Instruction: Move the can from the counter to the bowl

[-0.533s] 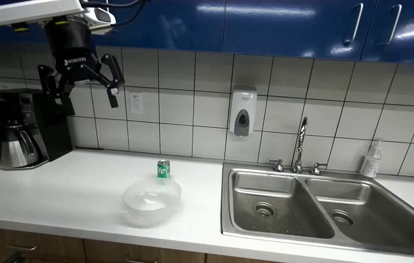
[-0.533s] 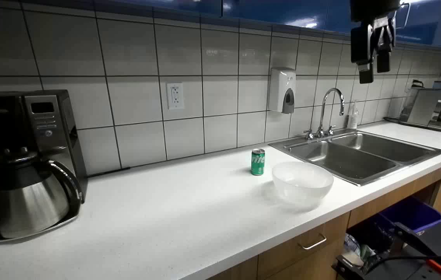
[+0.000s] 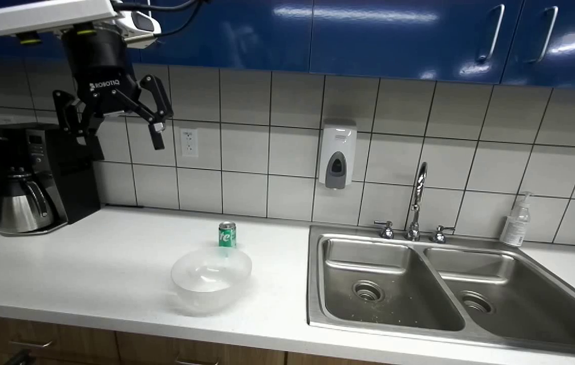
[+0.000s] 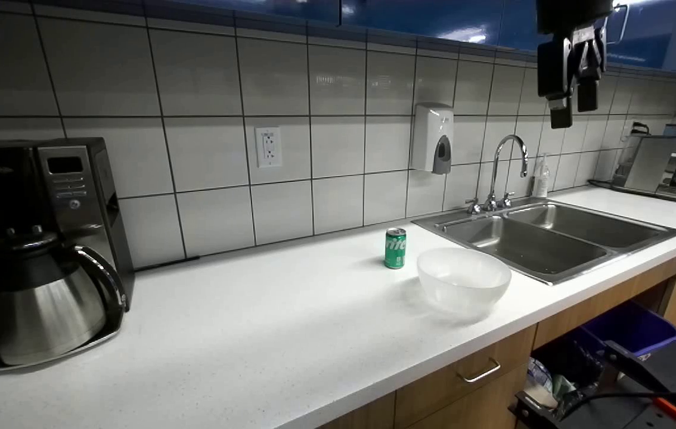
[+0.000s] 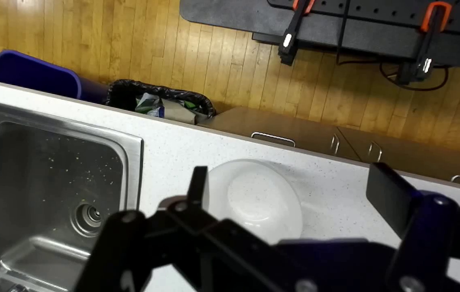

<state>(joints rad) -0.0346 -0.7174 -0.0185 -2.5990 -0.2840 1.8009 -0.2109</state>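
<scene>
The green can (image 3: 227, 234) with a silvery top stands upright on the white counter (image 3: 90, 268). It also stands upright in an exterior view (image 4: 395, 249), close beside the bowl and apart from it. The bowl (image 3: 201, 299) is wide, see-through and empty; it also shows in an exterior view (image 4: 463, 292) and in the wrist view (image 5: 286, 202). My gripper (image 3: 126, 144) hangs high above the counter, well above bowl and can. It also shows in an exterior view (image 4: 574, 108). In the wrist view its fingers (image 5: 388, 198) are wide apart with nothing between them. The can is not visible in the wrist view.
The steel double sink (image 3: 389, 289) with its faucet (image 3: 417, 203) lies beside the bowl. A coffee maker (image 4: 46, 250) stands at the counter's far end. A soap dispenser (image 3: 337, 154) is on the tiled wall. Blue cabinets (image 3: 384, 40) hang above. The counter's front edge is near the bowl.
</scene>
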